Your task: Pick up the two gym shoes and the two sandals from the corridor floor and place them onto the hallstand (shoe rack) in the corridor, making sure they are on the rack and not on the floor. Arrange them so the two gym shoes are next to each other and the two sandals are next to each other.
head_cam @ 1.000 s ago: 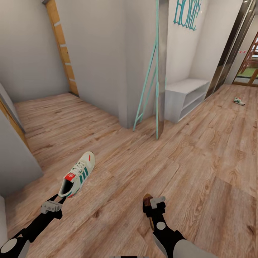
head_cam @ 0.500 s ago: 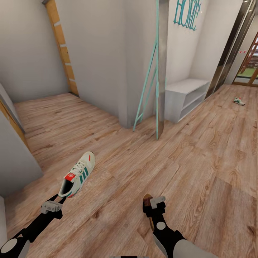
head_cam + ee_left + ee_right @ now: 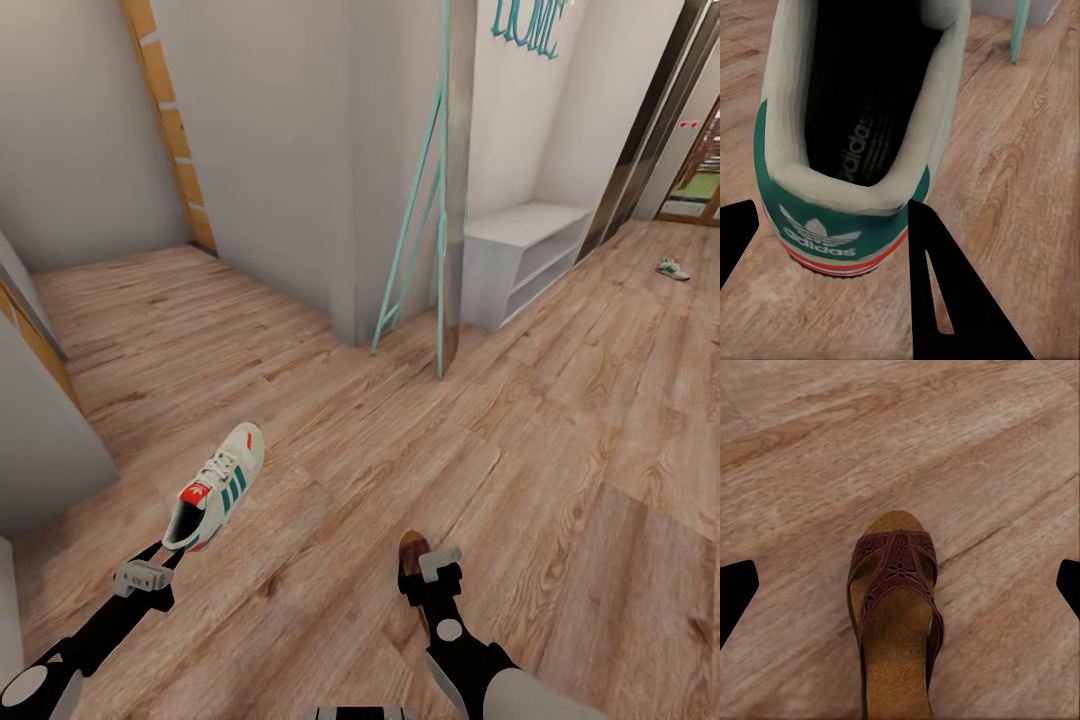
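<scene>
Carry | we hold sneaker (image 3: 216, 487) pinched in left gripper (image 3: 150, 574), sandal (image 3: 896, 615) on floor under open right gripper (image 3: 430, 572) | next: drive to far-right rack (image 3: 520, 232).

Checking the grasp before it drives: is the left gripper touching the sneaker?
Touching: in the left wrist view one finger of the left gripper overlaps the sneaker's heel.

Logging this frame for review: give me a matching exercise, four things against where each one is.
Things:
1. near gym shoe
2. far gym shoe
3. sandal
4. hallstand

Places:
A. against the white wall under the teal lettering
B. at the right tool
C. on the floor by the far doorway
D. at the left tool

Pairs: 1-D, 2-C, 3-B, 4-A
</scene>
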